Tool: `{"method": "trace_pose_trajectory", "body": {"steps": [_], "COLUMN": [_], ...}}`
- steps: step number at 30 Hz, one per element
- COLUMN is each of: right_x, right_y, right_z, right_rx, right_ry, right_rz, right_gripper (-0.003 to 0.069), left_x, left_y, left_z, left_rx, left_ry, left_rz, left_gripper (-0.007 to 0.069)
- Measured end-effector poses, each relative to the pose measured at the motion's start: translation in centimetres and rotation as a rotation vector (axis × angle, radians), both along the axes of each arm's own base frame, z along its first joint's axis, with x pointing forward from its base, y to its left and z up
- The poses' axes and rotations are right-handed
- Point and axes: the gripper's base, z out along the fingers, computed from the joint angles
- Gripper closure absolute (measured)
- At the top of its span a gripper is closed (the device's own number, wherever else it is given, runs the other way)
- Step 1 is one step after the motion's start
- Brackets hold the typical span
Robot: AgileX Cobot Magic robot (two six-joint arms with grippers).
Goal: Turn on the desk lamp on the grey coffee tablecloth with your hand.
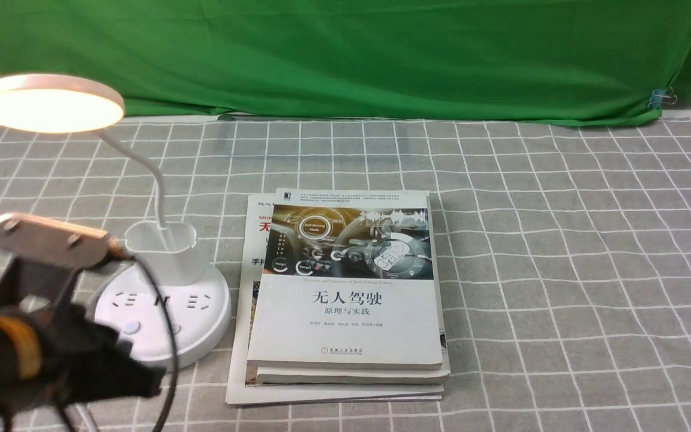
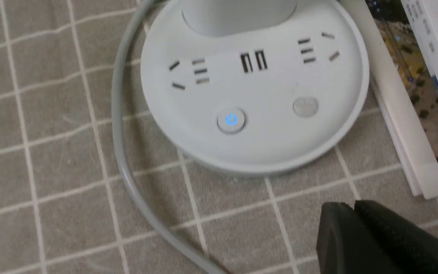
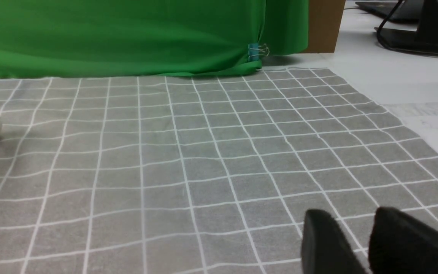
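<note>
With the desk lamp [image 1: 51,103] seen lit, the left arm's closed jaws [image 2: 350,207] are best lifted straight clear of its base [image 2: 257,144], the buttons untouched.

green backdrop [image 1: 345,60] hanging, blue binder clip [image 1: 658,99] attached.

The white disc-headed plastic desk lamp [image 1: 162,312] stood left of the stacked paper books [image 1: 345,288] on the grey white-gridded fabric tablecloth [image 1: 561,270].
</note>
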Motion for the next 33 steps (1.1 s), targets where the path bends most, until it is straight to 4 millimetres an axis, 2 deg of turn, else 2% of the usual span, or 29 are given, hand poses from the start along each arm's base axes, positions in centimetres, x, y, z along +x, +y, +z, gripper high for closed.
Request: {"method": "trace_pose_trajectory", "body": {"steps": [2,9,10,13,19,25,33], "right_x": [0.0,0.0,0.0,0.0,0.0,0.0,0.0], "right_y": [0.0,0.0,0.0,0.0,0.0,0.0,0.0], "right_z": [0.0,0.0,0.0,0.0,0.0,0.0,0.0], "right_rx": [0.000,0.000,0.000,0.000,0.000,0.000,0.000], "right_ry": [0.000,0.000,0.000,0.000,0.000,0.000,0.000], "right_rz": [0.000,0.000,0.000,0.000,0.000,0.000,0.000], "right_gripper": [0.0417,0.0417,0.0417,0.0417,0.0417,0.0417,0.0416], "left_x": [-1.3,-5.3,-5.3,-7.7,-10.8,-12.2,-12.3], "left_y": [0.4,1.5,1.5,2.4,3.6,4.2,4.2], "left_z": [0.3,3.5,3.5,4.9,5.6,6.2,6.2], "left_rx": [-0.045,-0.152,-0.151,-0.175,-0.231,-0.236,-0.224], "left_ry": [-0.030,-0.225,-0.226,-0.350,-0.522,-0.632,-0.641], "left_rz": [0.012,-0.034,-0.036,-0.061,-0.067,-0.085,-0.094], "left_gripper": [0.0606,0.0606,0.0606,0.0606,0.0606,0.0606,0.0606]}}
